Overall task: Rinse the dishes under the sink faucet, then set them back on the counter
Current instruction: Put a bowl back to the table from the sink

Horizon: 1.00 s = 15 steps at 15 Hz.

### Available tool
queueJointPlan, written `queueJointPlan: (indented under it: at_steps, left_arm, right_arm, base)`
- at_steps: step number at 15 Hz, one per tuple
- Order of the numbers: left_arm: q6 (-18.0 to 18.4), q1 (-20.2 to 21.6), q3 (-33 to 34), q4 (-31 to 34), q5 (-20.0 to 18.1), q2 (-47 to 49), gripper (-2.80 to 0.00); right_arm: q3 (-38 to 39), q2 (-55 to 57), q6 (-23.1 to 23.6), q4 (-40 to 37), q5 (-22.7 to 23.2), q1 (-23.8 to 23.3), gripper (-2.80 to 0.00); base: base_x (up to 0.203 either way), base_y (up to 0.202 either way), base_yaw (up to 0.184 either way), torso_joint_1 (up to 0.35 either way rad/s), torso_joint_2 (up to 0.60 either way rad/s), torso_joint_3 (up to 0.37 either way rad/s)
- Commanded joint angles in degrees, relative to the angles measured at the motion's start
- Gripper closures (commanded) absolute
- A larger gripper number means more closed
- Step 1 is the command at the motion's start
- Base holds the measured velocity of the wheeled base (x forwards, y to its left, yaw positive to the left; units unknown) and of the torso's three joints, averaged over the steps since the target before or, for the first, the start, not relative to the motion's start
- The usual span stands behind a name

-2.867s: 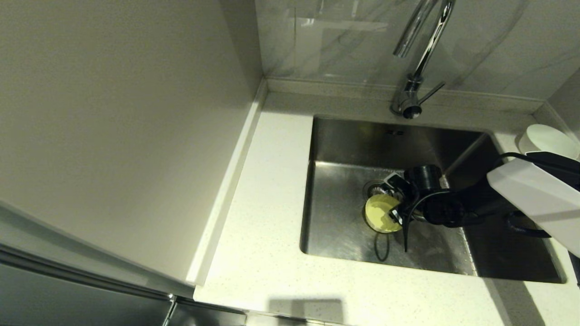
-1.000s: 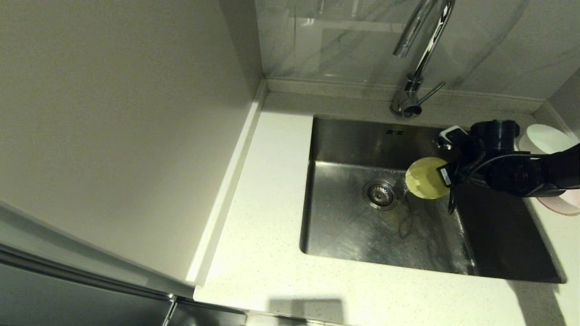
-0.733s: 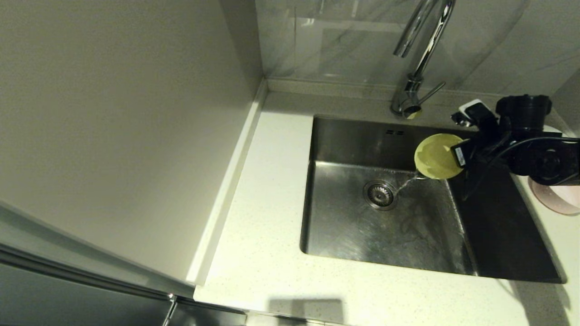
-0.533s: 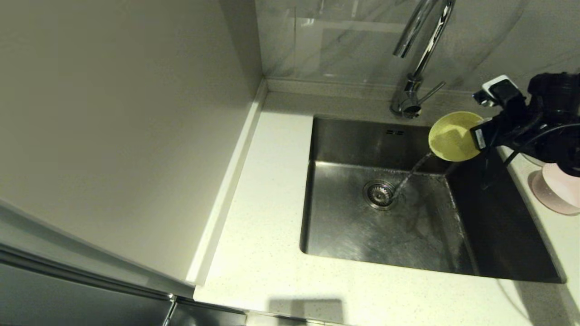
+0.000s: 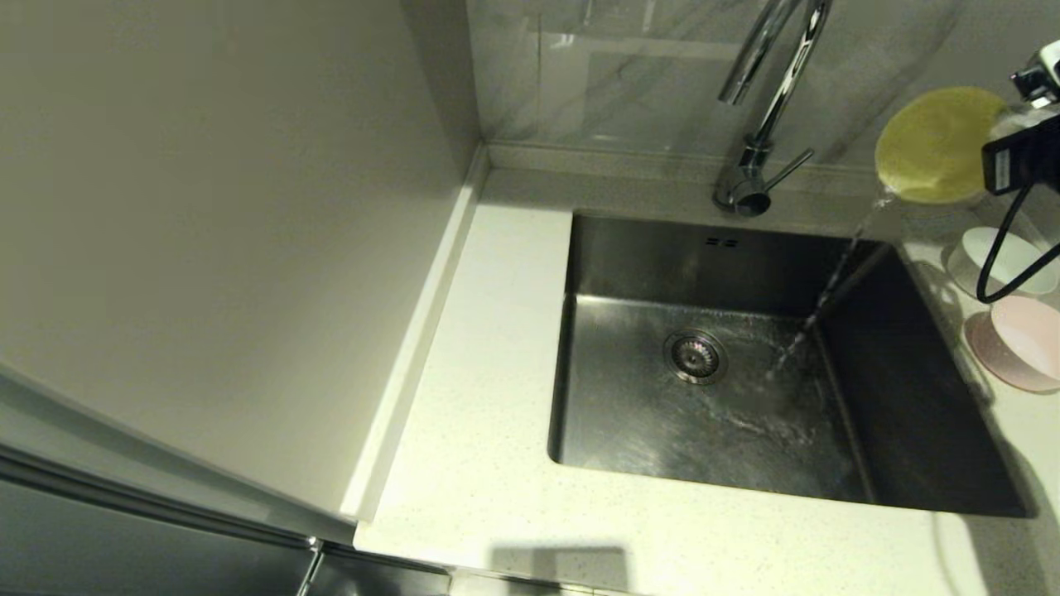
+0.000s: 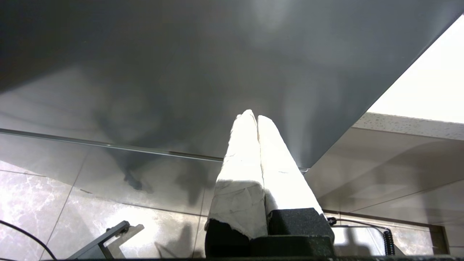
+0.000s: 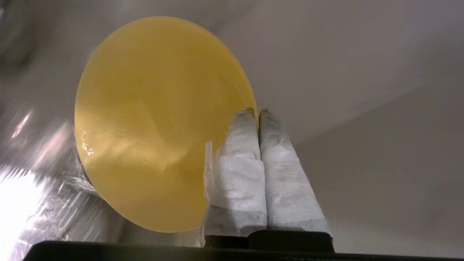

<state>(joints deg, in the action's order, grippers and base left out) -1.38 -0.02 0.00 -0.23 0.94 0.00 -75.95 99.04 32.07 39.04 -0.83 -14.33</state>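
The right claw, pressed tight on the rim of the yellow bowl, has swung the bowl up and out of the sink and now holds it high at the far right, above the sink's far right corner and just beside the faucet. A moment ago the bowl was low over the drain strainer; now it is tipped on edge, and a thin stream of water runs off its lower rim and splashes onto the steel floor of the sink, right of the strainer. No water is seen coming from the faucet spout itself. The white bowl and the pink bowl sit side by side on the bench to the right of the sink, almost under the raised arm. The rinse of the yellow bowl looks finished and the bowl is being drained; what remains for it, by this reading, is to be set down on the bench beside the other two. The left claw, fingers pressed together on nothing, hangs parked below the bench, away from the work.
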Motion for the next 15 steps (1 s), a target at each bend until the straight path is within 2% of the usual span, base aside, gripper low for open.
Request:
queueJointPlan:
  at_steps: [1, 4, 9, 11, 15]
  left_arm:
    - [-0.03, 0.02, 0.0, -0.04, 0.03, -0.09, 0.0]
    - [-0.03, 0.02, 0.0, -0.04, 0.03, -0.09, 0.0]
    - [-0.03, 0.02, 0.0, -0.04, 0.03, -0.09, 0.0]
    - [-0.03, 0.02, 0.0, -0.04, 0.03, -0.09, 0.0]
    - [-0.03, 0.02, 0.0, -0.04, 0.03, -0.09, 0.0]
  right_arm:
    - [2.03, 0.29, -0.58, 15.37, 1.45, -1.6, 0.0]
    - [5.77, 0.35, -4.05, 31.56, 1.94, -2.68, 0.0]
    - [15.7, -1.31, -7.15, 47.59, 2.04, -3.6, 0.0]
    - [18.0, -1.2, -7.16, 48.61, 2.48, -3.6, 0.0]
    - [17.94, -0.34, -6.32, 48.62, 2.91, -3.27, 0.0]
  base:
    - [0.0, 0.0, 0.0, 0.0, 0.0, 0.0]
    - [0.0, 0.0, 0.0, 0.0, 0.0, 0.0]
    - [0.0, 0.0, 0.0, 0.0, 0.0, 0.0]
    - [0.0, 0.0, 0.0, 0.0, 0.0, 0.0]
    - [0.0, 0.0, 0.0, 0.0, 0.0, 0.0]
